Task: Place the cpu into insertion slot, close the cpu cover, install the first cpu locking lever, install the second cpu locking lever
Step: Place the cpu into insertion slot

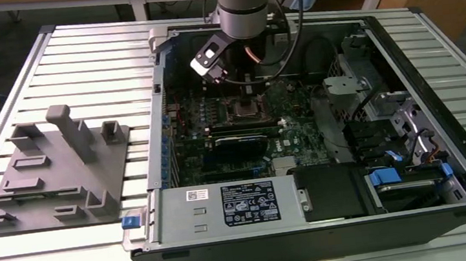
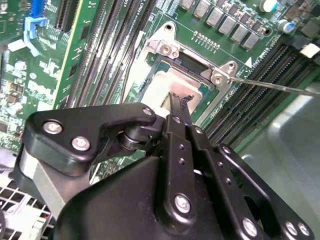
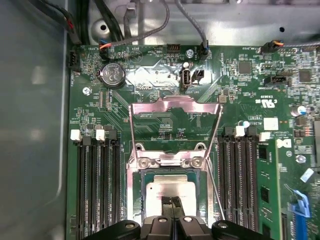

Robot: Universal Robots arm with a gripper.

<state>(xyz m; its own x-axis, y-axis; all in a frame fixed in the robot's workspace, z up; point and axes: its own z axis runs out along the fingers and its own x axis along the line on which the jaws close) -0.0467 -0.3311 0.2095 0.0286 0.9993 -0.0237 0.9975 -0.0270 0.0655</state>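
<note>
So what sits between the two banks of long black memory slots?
In the first wrist view, the insertion slot with the cpu in it, the gripper over the cpu and the cpu cover raised open.

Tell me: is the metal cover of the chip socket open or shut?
Open: the cover is tilted back, and the chip lies uncovered.

support: slatted light-metal table (image 1: pixel 77 56), slats ran side to side in exterior view | exterior view's right: open dark computer case (image 1: pixel 314 242) lay on its side on the slats (took most of the top) | exterior view's left: grey moulded fixture plate (image 1: pixel 56 181) with upright posts, flat, just beside case
</note>
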